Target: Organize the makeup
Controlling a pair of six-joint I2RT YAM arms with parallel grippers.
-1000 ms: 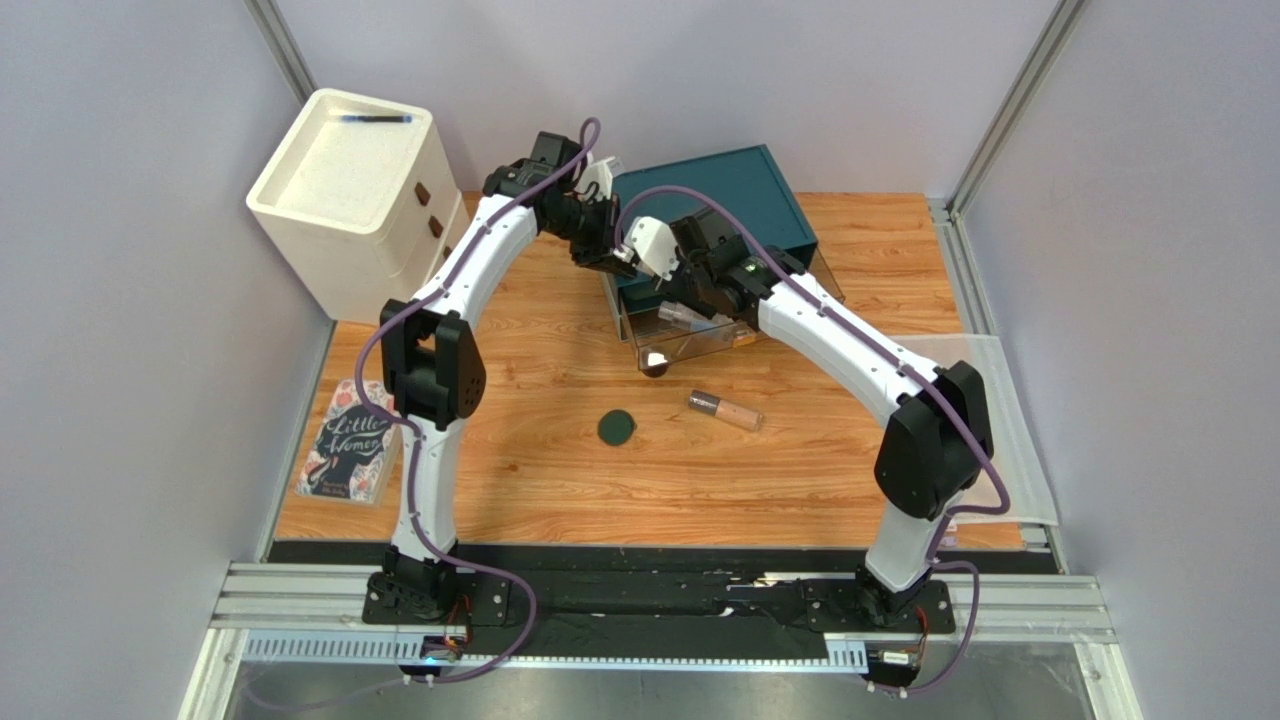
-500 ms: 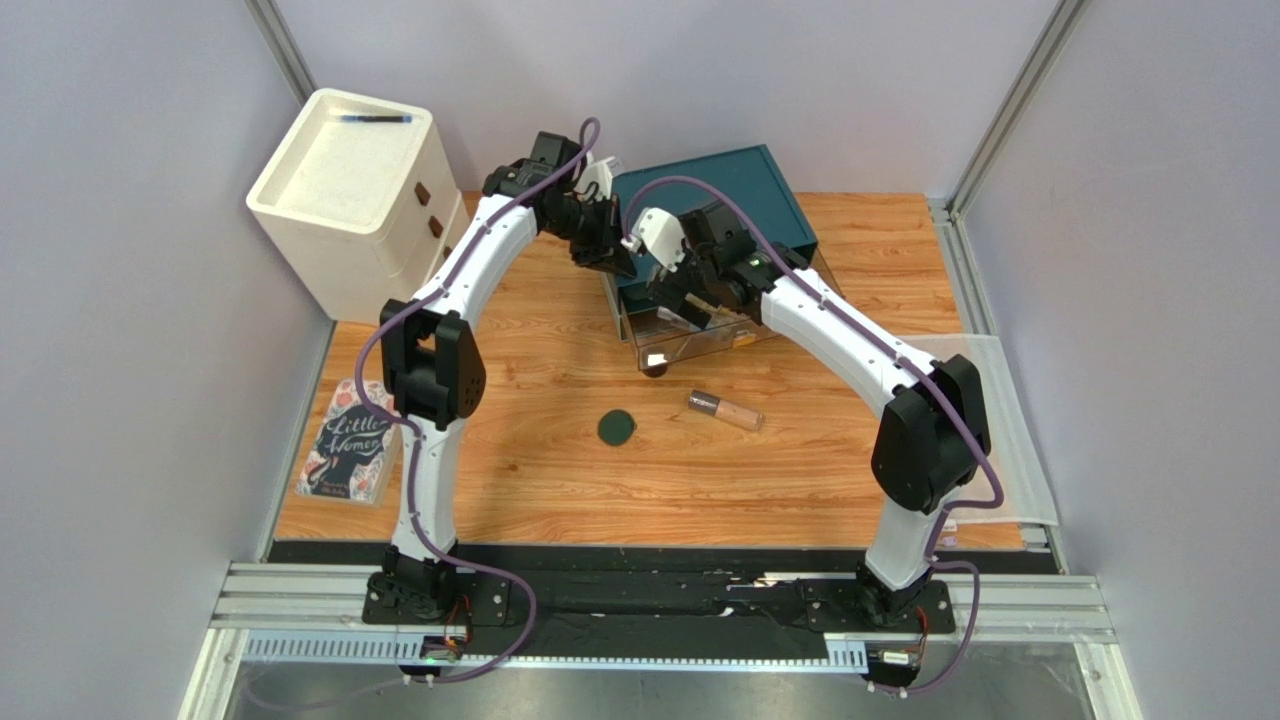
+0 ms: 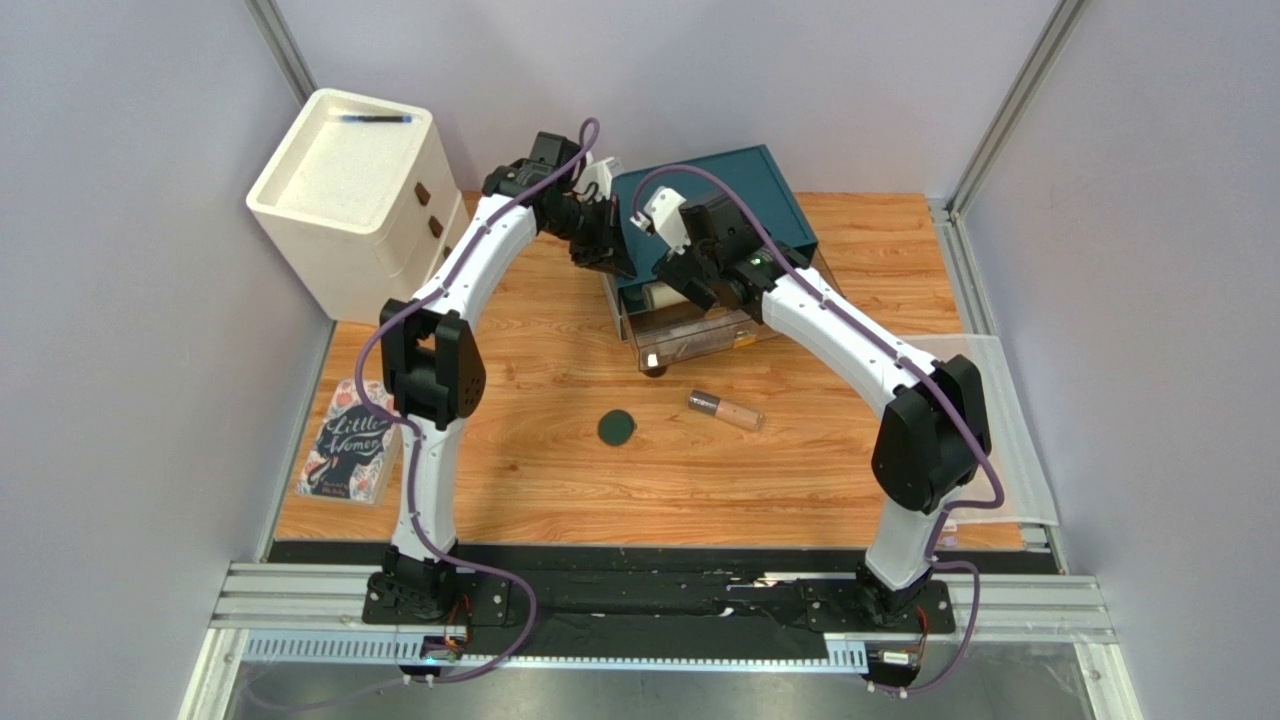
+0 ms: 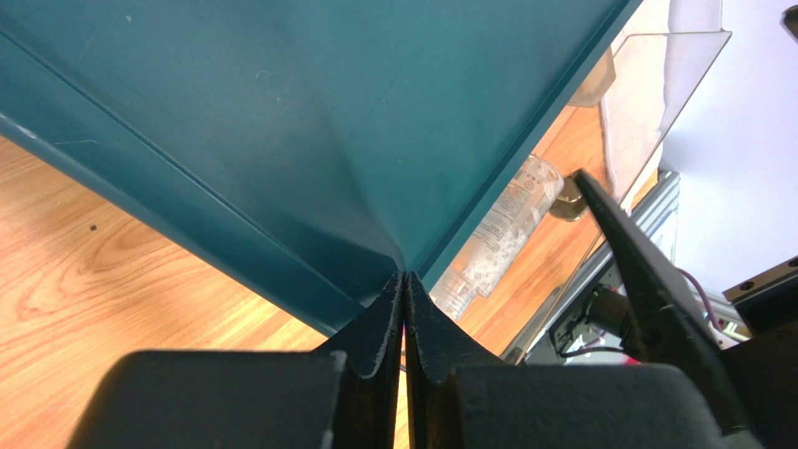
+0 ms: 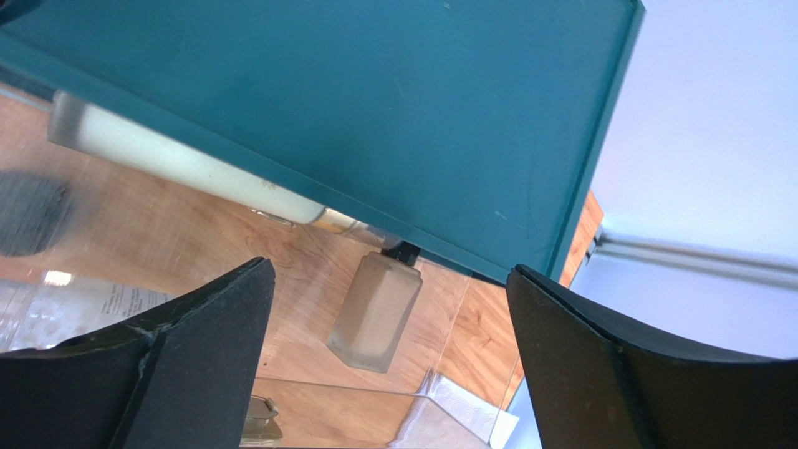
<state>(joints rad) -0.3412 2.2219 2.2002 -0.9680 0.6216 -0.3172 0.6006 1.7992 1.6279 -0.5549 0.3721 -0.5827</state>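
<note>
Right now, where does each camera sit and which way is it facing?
Top: fixed above and behind the bases, looking down on the table; both arms show whole, meeting at the teal box.
Left wrist: close against the box's corner, facing it and the clear drawer beyond; the shut left gripper shows.
Right wrist: above the drawer, looking down past the box's edge at a tan bottle; the open right gripper shows.
Shared: all three show box and drawer.

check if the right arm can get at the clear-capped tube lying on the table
Probably yes: the clear-capped tube lies alone on the table, apart from the green compact, nothing over it, and the right hand is open and empty.
</note>
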